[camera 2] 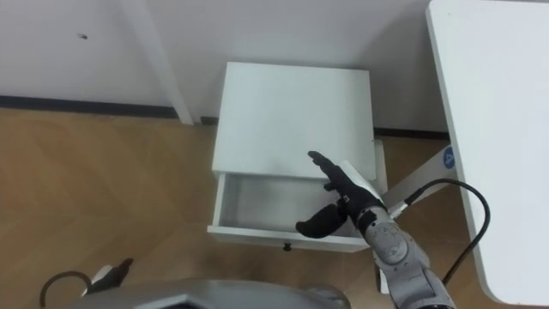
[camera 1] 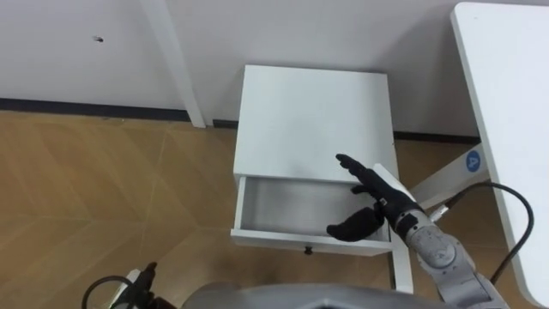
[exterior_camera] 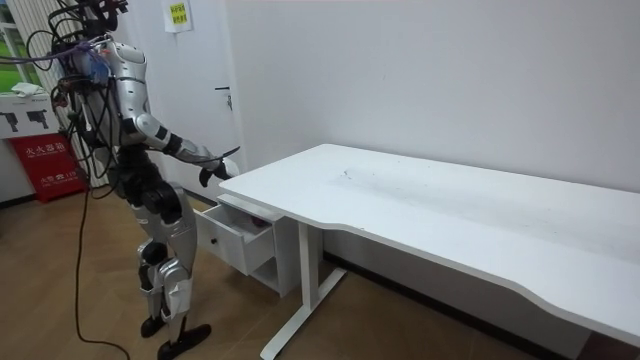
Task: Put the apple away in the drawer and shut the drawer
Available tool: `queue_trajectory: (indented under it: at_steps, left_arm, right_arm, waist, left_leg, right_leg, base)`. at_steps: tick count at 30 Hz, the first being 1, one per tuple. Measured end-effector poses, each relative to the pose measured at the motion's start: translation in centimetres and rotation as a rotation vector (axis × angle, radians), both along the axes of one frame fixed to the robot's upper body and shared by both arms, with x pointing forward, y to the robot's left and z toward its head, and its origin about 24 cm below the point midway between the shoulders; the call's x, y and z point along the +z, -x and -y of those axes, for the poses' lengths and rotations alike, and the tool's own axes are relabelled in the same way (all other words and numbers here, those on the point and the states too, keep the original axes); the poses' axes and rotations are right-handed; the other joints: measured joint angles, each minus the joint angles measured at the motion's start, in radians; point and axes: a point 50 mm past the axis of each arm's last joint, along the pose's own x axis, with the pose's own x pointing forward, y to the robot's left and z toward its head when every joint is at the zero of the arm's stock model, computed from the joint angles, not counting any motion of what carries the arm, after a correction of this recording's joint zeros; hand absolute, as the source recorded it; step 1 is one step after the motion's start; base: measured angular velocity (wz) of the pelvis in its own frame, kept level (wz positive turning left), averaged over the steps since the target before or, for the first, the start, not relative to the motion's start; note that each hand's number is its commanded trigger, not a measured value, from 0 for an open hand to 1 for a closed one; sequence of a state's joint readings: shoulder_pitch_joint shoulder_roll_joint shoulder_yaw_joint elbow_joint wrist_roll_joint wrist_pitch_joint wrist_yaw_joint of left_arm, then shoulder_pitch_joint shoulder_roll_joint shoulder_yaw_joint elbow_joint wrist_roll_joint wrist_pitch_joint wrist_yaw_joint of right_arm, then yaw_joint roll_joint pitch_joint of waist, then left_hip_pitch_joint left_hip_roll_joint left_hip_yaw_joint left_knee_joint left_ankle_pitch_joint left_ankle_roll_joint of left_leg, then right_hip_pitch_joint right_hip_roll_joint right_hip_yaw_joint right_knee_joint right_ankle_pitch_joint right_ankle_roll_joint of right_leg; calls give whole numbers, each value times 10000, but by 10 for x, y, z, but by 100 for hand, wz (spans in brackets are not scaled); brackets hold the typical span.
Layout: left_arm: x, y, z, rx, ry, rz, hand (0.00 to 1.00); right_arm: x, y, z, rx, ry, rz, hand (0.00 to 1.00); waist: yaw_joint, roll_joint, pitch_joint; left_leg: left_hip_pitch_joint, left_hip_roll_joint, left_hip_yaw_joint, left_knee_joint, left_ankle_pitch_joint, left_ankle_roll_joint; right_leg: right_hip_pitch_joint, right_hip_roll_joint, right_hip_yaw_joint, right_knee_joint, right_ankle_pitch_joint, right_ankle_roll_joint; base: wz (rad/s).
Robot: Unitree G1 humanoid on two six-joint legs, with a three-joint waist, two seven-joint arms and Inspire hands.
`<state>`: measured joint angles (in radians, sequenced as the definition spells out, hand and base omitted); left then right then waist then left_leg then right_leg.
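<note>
We observe the robot standing upright on the wooden floor (camera 1: 103, 189), facing the front of a low white cabinet (camera 1: 313, 120) that is set against the wall, just beside the end of a white desk (camera 1: 506, 129). The cabinet's drawer (camera 1: 300, 240) is pulled out towards the robot, and its pale interior is exposed from above. The right arm enters from the lower right and places the right hand (camera 1: 379, 202) over the right-hand part of the open drawer. The fingers (camera 1: 352, 165) are straight and point towards the rear edge of the opening. The thumb is spread wide and lies over the drawer interior, near the front panel. We see nothing between the thumb and the fingers, so the hand is fully open and holds nothing. We cannot tell whether the hand touches the drawer or is held above it. The hand hides part of the drawer interior, and we cannot tell where the apple lies. In the room view the right arm is stretched forward at about desk height, above the open drawer. The left hand (camera 1: 142, 278) appears at the lower left edge of the eye views, low beside the body.
</note>
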<state>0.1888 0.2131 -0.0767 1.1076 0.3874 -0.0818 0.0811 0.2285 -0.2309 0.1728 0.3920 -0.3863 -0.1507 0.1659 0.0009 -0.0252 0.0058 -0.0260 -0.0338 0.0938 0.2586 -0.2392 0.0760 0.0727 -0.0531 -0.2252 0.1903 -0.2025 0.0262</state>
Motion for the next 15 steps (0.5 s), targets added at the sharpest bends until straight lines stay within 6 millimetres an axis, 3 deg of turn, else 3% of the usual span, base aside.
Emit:
queue_trajectory:
  at_steps: [11, 15]
  left_arm:
    - [1, 1, 1, 9, 38, 184, 0]
    - [0, 7, -1, 279, -87, 65, 0]
  right_arm:
    - [-12, 8, 10, -648, -128, -655, 0]
    - [-31, 27, 27, -2431, -696, -1655, 0]
  waist:
    - [24, 18, 9]
    - [2, 81, 49]
  left_leg:
    - [25, 1, 35, 101, -2, 1]
    - [186, 4, 25, 86, -18, 13]
  right_leg:
    - [57, 3, -2, -30, 0, 0]
    - [244, -2, -78, -53, 0, 0]
  base:
    - [0]
    - [2]
